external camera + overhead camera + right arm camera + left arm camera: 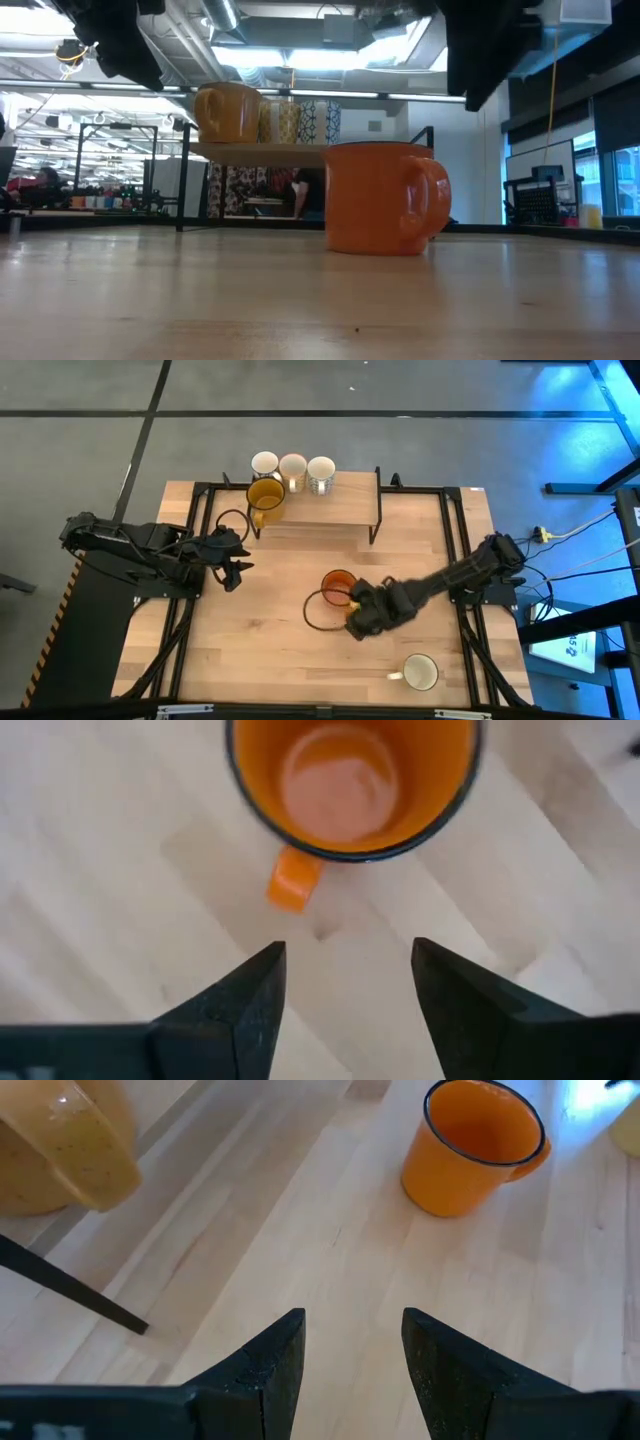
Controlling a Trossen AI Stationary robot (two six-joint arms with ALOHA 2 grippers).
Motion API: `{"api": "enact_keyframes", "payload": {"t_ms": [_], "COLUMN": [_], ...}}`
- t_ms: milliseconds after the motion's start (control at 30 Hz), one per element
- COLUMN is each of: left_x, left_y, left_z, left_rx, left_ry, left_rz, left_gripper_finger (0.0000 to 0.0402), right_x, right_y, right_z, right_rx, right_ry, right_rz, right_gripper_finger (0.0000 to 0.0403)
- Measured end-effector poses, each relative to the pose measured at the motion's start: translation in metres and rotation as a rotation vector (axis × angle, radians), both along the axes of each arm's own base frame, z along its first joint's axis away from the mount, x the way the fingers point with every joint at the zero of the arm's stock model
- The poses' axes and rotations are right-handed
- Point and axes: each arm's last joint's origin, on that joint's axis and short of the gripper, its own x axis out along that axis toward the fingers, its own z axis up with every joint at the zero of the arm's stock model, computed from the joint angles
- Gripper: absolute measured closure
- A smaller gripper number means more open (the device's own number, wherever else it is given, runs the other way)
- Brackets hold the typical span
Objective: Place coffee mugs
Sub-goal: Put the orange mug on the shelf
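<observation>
An orange mug [338,587] stands upright on the table's middle, its handle [293,885] pointing toward my right gripper [353,605]. That gripper is open and hovers just short of the handle, touching nothing [345,975]. My left gripper [242,562] is open over bare wood at the table's left, below the shelf [350,1340]. An amber mug [266,495] stands on the raised shelf's left end. Three white mugs [293,465] stand in a row along its far edge. Another white mug [420,672] stands on the table near the near right edge.
The wooden shelf [330,510] on black legs stands at the middle of the table's far side. A black frame rail [448,540] runs along the right, and a dark cable loop [315,618] lies by the orange mug. The orange mug stands between the two grippers, and bare wood lies toward the near edge.
</observation>
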Motion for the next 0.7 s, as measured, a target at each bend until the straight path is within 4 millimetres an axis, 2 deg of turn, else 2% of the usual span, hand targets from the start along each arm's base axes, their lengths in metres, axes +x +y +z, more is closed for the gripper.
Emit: {"api": "enact_keyframes", "payload": {"t_ms": [167, 333, 533, 700], "left_x": [0.000, 0.000, 0.000, 0.000], "left_y": [0.000, 0.000, 0.000, 0.000], "left_z": [0.000, 0.000, 0.000, 0.000], "left_rx": [-0.008, -0.005, -0.008, -0.009], "left_ry": [-0.002, -0.002, -0.001, 0.005], "left_rz": [0.005, 0.007, 0.003, 0.002], "left_gripper_finger": [0.0239, 0.0239, 0.0239, 0.0239], "right_x": [-0.013, -0.027, -0.031, -0.028], "right_y": [0.036, 0.063, 0.065, 0.061], "right_z": [-0.023, -0.048, -0.087, -0.108], "right_rx": [-0.166, -0.314, -0.370, -0.406], "right_ry": [-0.276, -0.530, -0.573, -0.545], "right_rz": [-0.125, -0.138, -0.151, -0.155], "right_gripper_finger": [0.0199, 0.0199, 0.0199, 0.0199]}}
